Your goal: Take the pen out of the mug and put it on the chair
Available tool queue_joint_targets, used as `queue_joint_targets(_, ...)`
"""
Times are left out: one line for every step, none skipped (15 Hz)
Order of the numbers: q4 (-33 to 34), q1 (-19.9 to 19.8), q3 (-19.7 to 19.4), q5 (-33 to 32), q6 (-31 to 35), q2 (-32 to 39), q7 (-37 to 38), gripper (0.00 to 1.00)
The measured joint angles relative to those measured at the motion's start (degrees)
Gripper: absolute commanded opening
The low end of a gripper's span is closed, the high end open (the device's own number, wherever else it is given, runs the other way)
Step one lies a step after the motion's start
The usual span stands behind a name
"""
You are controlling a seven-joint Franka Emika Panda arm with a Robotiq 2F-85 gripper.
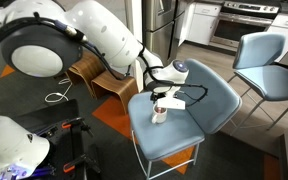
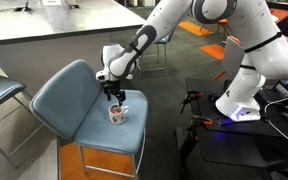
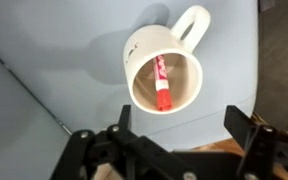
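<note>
A white mug (image 3: 165, 72) stands on the seat of the pale blue-grey chair (image 3: 44, 60). A short red pen (image 3: 162, 85) stands inside the mug, leaning on its wall. My gripper (image 3: 177, 118) hangs right above the mug, open and empty, with its two dark fingers spread wider than the mug. In both exterior views the mug (image 1: 160, 112) (image 2: 117, 113) sits near the middle of the chair seat (image 1: 189, 125) (image 2: 89, 125), with the gripper (image 1: 162, 97) (image 2: 114, 96) just over it.
A second blue-grey chair (image 1: 269, 62) stands behind. Bent-plywood stools (image 1: 99, 78) stand next to the arm's base. A counter (image 2: 44, 30) runs behind the chair. Black equipment with cables (image 2: 224, 120) lies on the black table beside the seat.
</note>
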Motion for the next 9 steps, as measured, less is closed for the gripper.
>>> queue_joint_targets(-0.01,-0.04,0.65,0.0,0.82,0.95,0.0,1.0)
queue_joint_targets(-0.01,-0.04,1.26,0.0,1.5,1.81,0.0,1.0)
queue_joint_targets(-0.01,-0.02,1.72,0.0,1.86,2.44,0.0,1.0)
queue_joint_targets(-0.07,0.0,2.01,-0.02,1.99,2.84,0.01,1.0)
queue_joint_targets(-0.19,0.0,2.16,-0.04,2.03,3.04,0.06,1.0)
queue_joint_targets(-0.43,-0.02,2.17,-0.06,2.1,3.06,0.13,1.0)
queue_joint_targets(-0.63,-0.09,2.14,-0.08,2.28,3.06,0.18,0.95)
queue_joint_targets(-0.86,-0.24,2.11,-0.08,2.77,3.05,0.2,0.87)
queue_joint_targets(-1.07,-0.5,2.09,-0.09,3.32,3.05,0.21,0.74)
